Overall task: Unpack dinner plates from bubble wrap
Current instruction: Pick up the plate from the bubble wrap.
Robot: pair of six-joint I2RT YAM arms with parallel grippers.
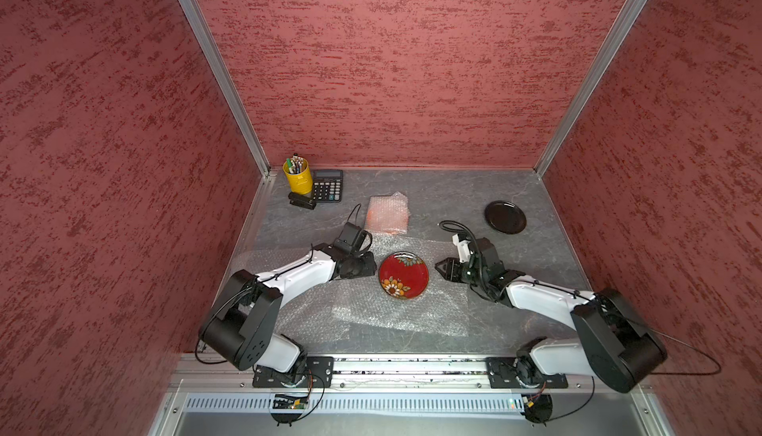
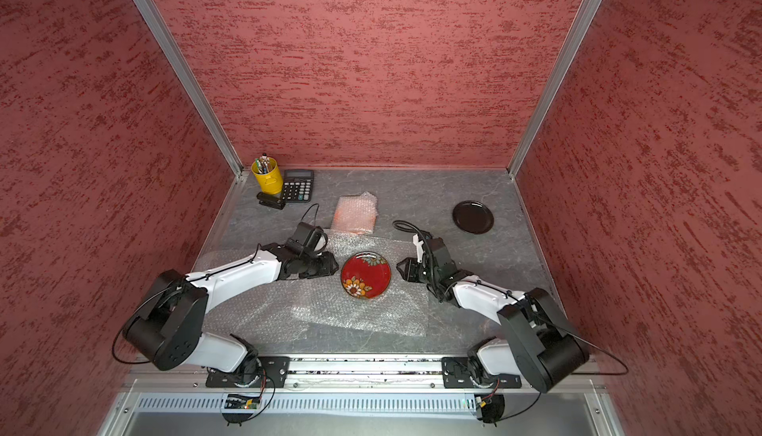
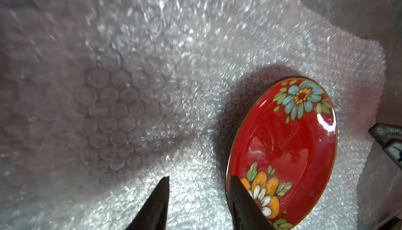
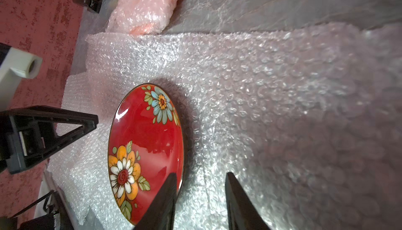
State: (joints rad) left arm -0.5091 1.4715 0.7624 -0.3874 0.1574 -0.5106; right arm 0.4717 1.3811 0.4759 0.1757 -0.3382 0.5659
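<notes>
On the grey table, in both top views, I see the red flowered plate lying bare near the middle of a spread sheet of bubble wrap, whose edges run out past it on every side. Open tabletop lies toward the far right, where the black plate sits well apart. At the sheet's far edge rests a wrapped bundle, orange showing through the plastic. In the far left corner a yellow cup holds pens, with a calculator and a stapler just beside it. My left gripper is just left of the red plate and my right gripper is just right of it.

From the left wrist, the left gripper has its jaws apart with only bubble wrap between them. One finger crosses the plate's rim, and I cannot tell whether it touches.

From the right wrist, the right gripper is likewise spread over the wrap and holds nothing. One finger overlaps the plate's rim, and contact is unclear.
</notes>
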